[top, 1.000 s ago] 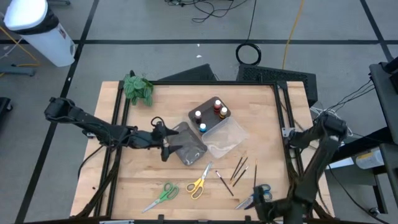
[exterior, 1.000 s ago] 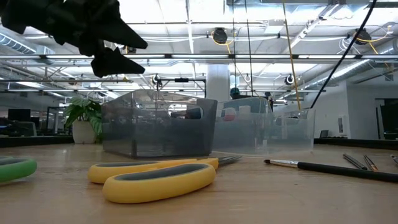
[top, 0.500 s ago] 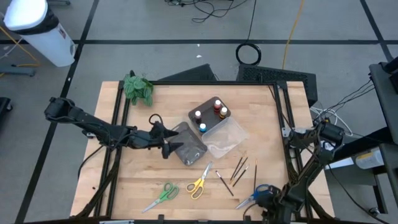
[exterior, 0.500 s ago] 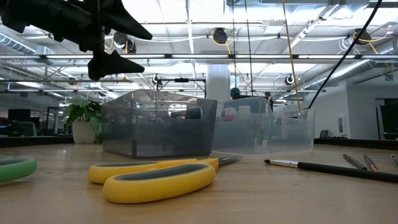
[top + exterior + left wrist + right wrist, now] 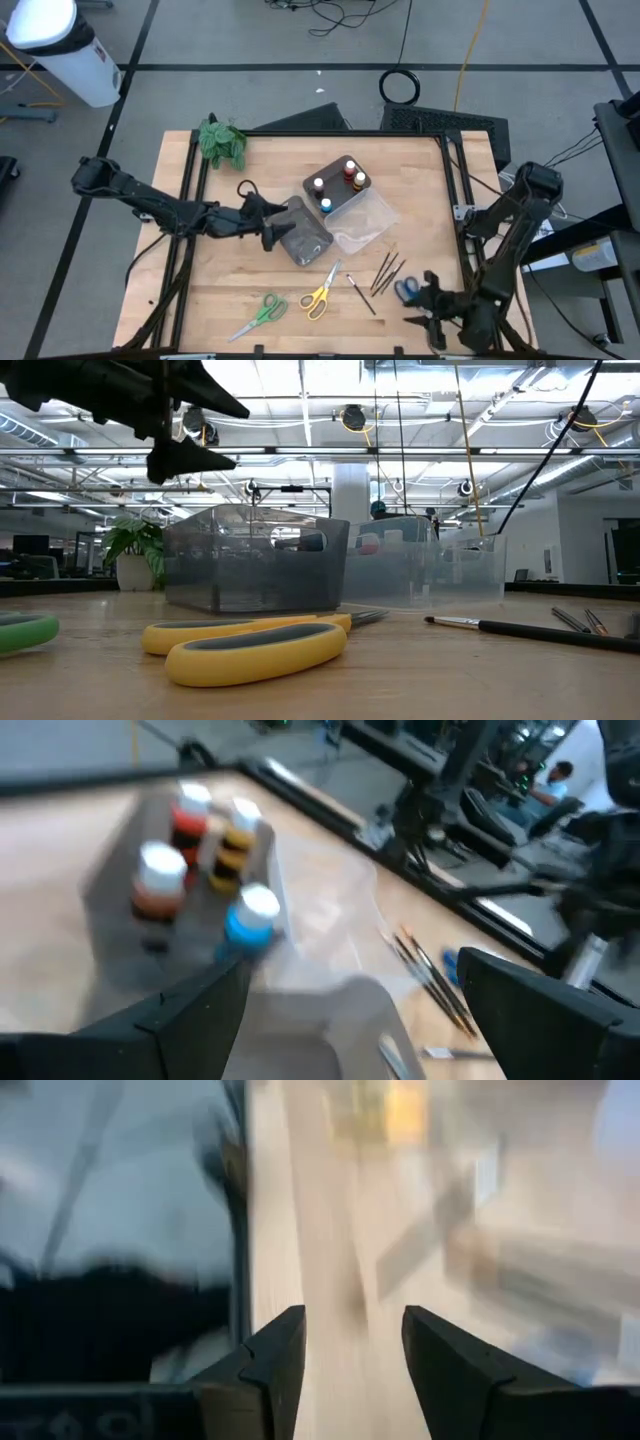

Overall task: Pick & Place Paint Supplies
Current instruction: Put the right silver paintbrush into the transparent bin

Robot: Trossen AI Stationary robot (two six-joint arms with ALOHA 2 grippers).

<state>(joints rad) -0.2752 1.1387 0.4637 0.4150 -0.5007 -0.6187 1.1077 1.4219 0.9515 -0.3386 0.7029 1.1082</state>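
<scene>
Lying near your table's front edge, the yellow-handled scissors (image 5: pixel 319 296) run on a diagonal, blades aimed toward the grey plastic tray (image 5: pixel 303 232); the green-handled scissors (image 5: pixel 261 312) sit just to their left, blades toward the front-left corner; the thin dark-handled brushes (image 5: pixel 386 272) lie roughly parallel, tilted, except one at their left that tilts the other way; the blue-handled scissors (image 5: pixel 407 291) rest beside your right gripper (image 5: pixel 432 316), whose fingers stand narrowly parted and bare; your left gripper (image 5: pixel 276 229) hangs at the grey tray, fingers wide, holding nothing; the dark tray (image 5: pixel 337 184) holds four small paint bottles (image 5: pixel 190 860); the clear plastic tray (image 5: pixel 362 224) adjoins it.
</scene>
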